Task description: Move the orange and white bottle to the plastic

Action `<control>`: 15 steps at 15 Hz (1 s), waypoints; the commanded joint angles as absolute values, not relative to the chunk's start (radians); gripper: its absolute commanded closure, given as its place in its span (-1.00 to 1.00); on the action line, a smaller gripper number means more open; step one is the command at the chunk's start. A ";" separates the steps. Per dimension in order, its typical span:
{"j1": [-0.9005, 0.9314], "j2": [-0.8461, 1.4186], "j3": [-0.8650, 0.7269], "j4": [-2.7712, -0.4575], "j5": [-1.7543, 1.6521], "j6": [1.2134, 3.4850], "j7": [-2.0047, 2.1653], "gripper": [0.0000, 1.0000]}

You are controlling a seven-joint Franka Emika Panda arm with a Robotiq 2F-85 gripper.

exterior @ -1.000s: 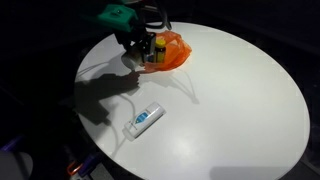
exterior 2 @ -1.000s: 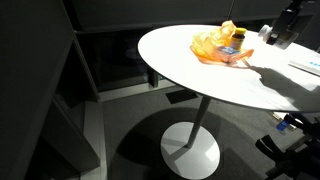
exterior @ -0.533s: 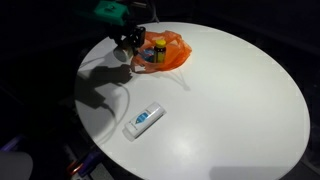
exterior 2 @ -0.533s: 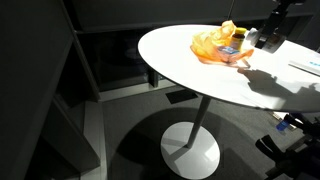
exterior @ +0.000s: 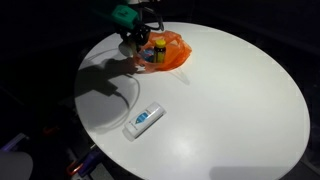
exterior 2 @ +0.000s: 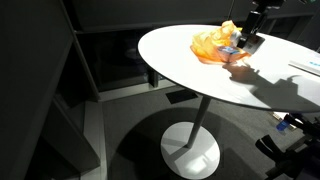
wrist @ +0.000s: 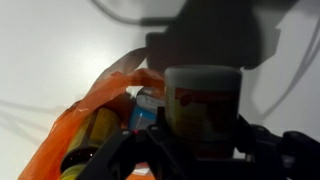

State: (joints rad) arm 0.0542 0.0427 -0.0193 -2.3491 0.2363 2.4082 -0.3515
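The orange and white bottle (wrist: 203, 100) has a white cap and an orange label, and it fills the middle of the wrist view between my fingers. My gripper (wrist: 203, 150) is shut on it. In both exterior views the gripper (exterior: 139, 42) (exterior 2: 245, 34) hangs at the edge of the orange plastic bag (exterior: 172, 52) (exterior 2: 210, 44). In the wrist view the plastic (wrist: 85, 125) lies just left of the bottle, with a blue item (wrist: 148, 106) and a yellow item (wrist: 93, 136) inside. The bottle is mostly hidden by the gripper in the exterior views.
The round white table (exterior: 230, 110) (exterior 2: 180, 55) stands on a single pedestal. A white and blue tube (exterior: 144, 120) lies nearer the table's front; it also shows at the frame edge (exterior 2: 306, 65). The thin shadow of my arm's cable (exterior: 115, 85) loops across the table.
My gripper, with the bottle in it, has moved closer to the orange plastic bag. The bag and the tube have not moved.
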 commanded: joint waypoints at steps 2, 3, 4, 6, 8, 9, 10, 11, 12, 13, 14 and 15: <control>0.016 0.156 0.001 -2.214 0.280 2.357 -0.386 0.28; 0.009 0.179 0.003 -2.190 0.279 2.352 -0.385 0.28; 0.002 0.201 0.006 -2.166 0.278 2.346 -0.384 0.28; -0.015 0.245 0.014 -2.117 0.273 2.338 -0.383 0.28; -0.033 0.284 0.022 -2.071 0.270 2.330 -0.380 0.28; -0.041 0.300 0.025 -2.048 0.267 2.325 -0.377 0.28; -0.048 0.312 0.027 -2.026 0.265 2.317 -0.373 0.28; -0.053 0.324 0.028 -2.010 0.261 2.316 -0.370 0.28; -0.060 0.332 0.030 -1.996 0.260 2.317 -0.368 0.28; -0.065 0.339 0.031 -1.983 0.259 2.320 -0.367 0.28; -0.071 0.343 0.033 -1.972 0.261 2.325 -0.367 0.28; -0.078 0.346 0.036 -1.962 0.267 2.331 -0.371 0.28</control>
